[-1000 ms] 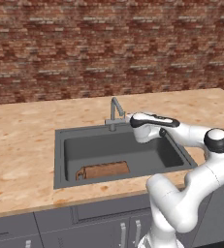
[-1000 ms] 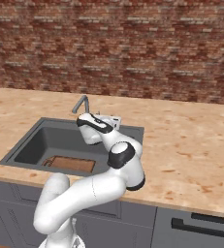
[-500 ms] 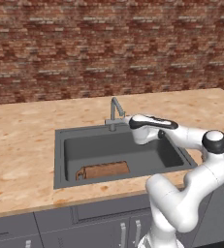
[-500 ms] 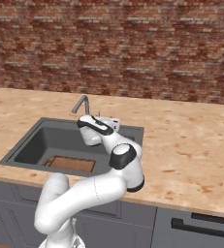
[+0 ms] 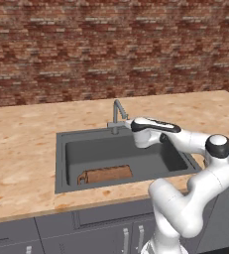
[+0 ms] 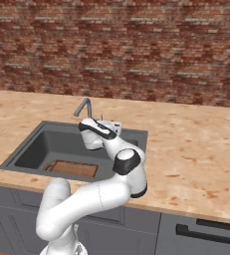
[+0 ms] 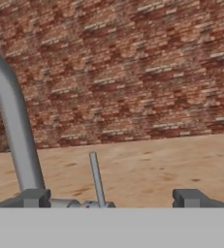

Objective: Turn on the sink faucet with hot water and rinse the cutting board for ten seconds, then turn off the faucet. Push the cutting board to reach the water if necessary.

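Observation:
The grey sink faucet (image 5: 117, 114) (image 6: 83, 106) stands at the back rim of the dark sink (image 5: 60, 163) (image 6: 18, 158). No stream runs from it. My gripper (image 5: 128, 122) (image 6: 82, 124) hovers just right of the faucet's base and is open. In the hand view the spout (image 7: 14, 126) rises at the left. The thin lever (image 7: 97, 177) stands upright between my two fingertips (image 7: 33, 197), nearer the left one, and my gripper (image 7: 112, 198) holds nothing. The reddish-brown cutting board (image 5: 105, 175) (image 6: 74, 169) lies flat on the basin floor by the front wall.
A light speckled stone counter (image 5: 22, 149) (image 6: 196, 149) surrounds the sink. Behind it runs a red brick wall (image 5: 111, 49). Grey cabinet fronts (image 5: 61, 230) sit below the counter's front edge. My own arm arches over the sink's right half.
My hand has crept slightly lower toward the faucet's base. The jaws keep the same width, and the board has not moved.

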Motion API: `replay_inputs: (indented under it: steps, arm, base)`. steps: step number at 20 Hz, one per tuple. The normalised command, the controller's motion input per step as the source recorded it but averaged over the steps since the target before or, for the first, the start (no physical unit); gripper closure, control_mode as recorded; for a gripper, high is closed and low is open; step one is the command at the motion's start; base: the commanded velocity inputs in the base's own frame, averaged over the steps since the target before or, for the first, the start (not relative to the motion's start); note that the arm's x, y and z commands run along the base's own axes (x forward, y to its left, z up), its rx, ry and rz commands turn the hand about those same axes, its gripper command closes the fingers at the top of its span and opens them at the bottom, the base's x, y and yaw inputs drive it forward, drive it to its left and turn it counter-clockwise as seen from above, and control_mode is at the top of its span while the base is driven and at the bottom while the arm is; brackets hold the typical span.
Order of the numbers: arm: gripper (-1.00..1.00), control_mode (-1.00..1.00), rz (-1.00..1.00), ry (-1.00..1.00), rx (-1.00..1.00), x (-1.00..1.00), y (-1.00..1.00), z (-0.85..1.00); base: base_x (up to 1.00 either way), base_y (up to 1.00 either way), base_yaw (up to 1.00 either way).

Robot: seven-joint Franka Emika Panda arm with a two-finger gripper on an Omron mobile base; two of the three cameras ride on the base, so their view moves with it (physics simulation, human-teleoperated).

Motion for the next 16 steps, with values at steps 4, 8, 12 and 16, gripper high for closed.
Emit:
replay_inputs:
  steps: [4,8,12,16]
  arm:
    - [-1.00,-1.00,0.00,0.00,0.00,0.13,0.05,-0.02]
    - [-1.00,-1.00,0.00,0.00,0.00,0.12,0.06,-0.05]
    - [-1.00,-1.00,0.00,0.00,0.00,0.11,0.04,-0.03]
    - [-1.00,-1.00,0.00,0.00,0.00,0.10,0.04,-0.05]
  base:
    - [0.00,0.00,0.00]
    - [0.00,0.00,0.00]
    - [0.00,0.00,0.00]
    - [0.00,0.00,0.00]
